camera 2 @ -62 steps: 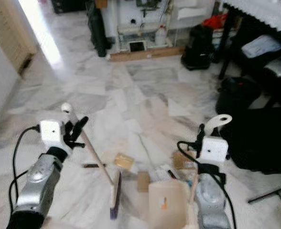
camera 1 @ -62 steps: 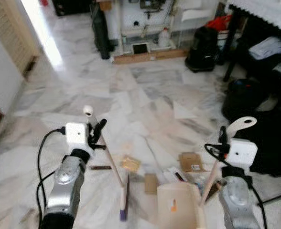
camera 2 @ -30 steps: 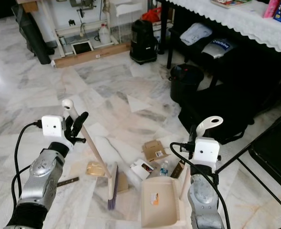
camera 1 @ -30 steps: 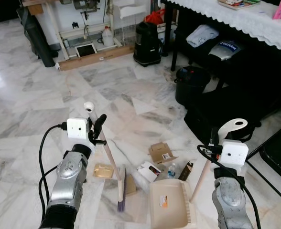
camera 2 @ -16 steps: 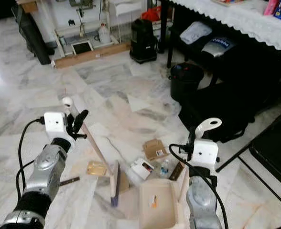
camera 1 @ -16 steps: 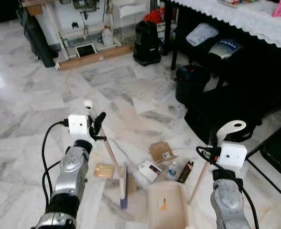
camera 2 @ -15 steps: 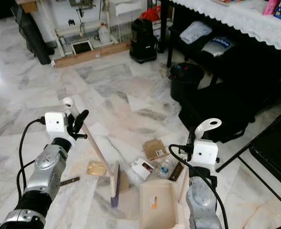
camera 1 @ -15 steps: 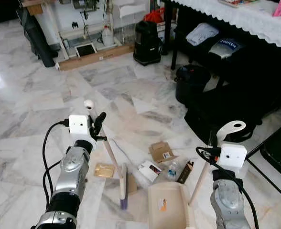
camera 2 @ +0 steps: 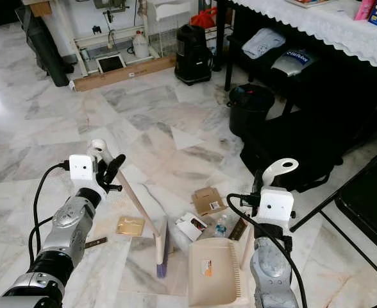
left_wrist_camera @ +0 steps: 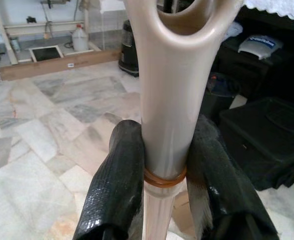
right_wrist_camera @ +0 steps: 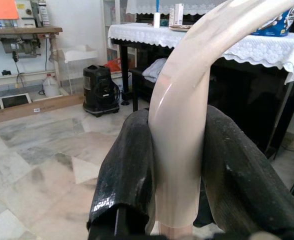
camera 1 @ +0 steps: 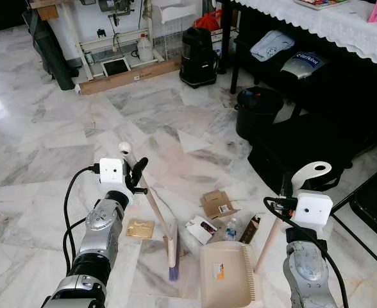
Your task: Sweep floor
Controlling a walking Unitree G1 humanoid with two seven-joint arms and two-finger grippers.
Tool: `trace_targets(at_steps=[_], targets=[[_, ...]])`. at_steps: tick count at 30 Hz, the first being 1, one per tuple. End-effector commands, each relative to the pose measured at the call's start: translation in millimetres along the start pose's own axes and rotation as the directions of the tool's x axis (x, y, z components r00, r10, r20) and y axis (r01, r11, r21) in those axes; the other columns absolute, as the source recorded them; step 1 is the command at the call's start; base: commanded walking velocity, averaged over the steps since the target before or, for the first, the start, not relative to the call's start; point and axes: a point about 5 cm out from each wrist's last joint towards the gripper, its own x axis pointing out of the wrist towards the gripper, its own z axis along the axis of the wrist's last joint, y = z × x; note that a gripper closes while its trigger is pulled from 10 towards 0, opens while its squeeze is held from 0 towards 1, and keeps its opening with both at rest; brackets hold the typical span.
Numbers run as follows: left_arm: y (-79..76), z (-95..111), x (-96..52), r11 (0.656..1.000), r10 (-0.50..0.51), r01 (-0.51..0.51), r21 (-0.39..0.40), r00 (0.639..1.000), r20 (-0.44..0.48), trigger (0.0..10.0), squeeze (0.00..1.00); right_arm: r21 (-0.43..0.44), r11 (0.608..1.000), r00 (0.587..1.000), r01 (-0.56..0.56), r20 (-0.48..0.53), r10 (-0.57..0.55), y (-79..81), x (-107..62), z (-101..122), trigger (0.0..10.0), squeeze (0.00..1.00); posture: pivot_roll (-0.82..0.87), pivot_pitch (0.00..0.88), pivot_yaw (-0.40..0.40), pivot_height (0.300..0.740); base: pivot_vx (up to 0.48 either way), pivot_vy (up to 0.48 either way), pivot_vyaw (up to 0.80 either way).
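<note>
On the marble floor (camera 1: 60,147) before the robot, scattered litter is observed: a small cardboard box (camera 1: 217,204), a white packet (camera 1: 201,229), a plastic bottle (camera 1: 231,228), a dark wrapper (camera 1: 249,229) and a tan packet (camera 1: 139,228). The broom (camera 1: 158,218) is held near the top of its handle by the left gripper (camera 1: 135,174), whose fingers (left_wrist_camera: 118,185) are pressed against either side of the pale shaft. Its head is set on the floor, just beside the tan packet. The dustpan (camera 1: 224,276) is held by its upright handle in the right gripper (camera 1: 283,189), the fingers (right_wrist_camera: 129,165) being clamped on it. The pan lies flat on the floor, near the bottle and white packet. A black bin (camera 1: 258,109) and a black bag (camera 1: 304,154) are noted beside a table with a lace cloth (camera 1: 329,25).
</note>
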Motion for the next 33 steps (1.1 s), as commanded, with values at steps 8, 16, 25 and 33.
trace_targets(at_steps=[8, 16, 25, 33], targets=[[12.0, 10, 3.3, 0.999, 0.035, -0.036, 0.013, 0.998, 0.052, 10.0, 0.00, 0.013, 1.000, 0.999, -0.003, 0.041, 0.002, 4.3, 2.4, 9, 10.0, 0.00, -0.05, 0.096, 0.071, 0.740, 0.000, 0.000, 0.00], [8.3, 16, 7.5, 0.999, 0.049, -0.051, 0.013, 0.994, 0.096, 10.0, 0.00, 0.015, 1.000, 0.999, 0.000, 0.041, -0.001, 4.3, 1.7, 9, 10.0, 0.00, -0.06, 0.096, 0.075, 0.740, 0.000, 0.000, 0.00], [6.9, 3, 5.5, 1.000, 0.028, -0.028, 0.007, 0.999, 0.028, 10.0, 0.00, 0.015, 1.000, 0.999, -0.002, 0.039, 0.001, 4.9, 1.5, 9, 10.0, 0.00, -0.06, 0.095, 0.075, 0.740, 0.000, 0.000, 0.00], [7.6, 0, 6.5, 0.999, 0.004, -0.003, 0.049, 1.000, -0.022, 10.0, 0.00, 0.014, 1.000, 0.999, -0.004, 0.036, 0.004, 5.5, 1.7, 8, 10.0, 0.00, -0.06, 0.093, 0.075, 0.740, 0.000, 0.000, 0.00]])
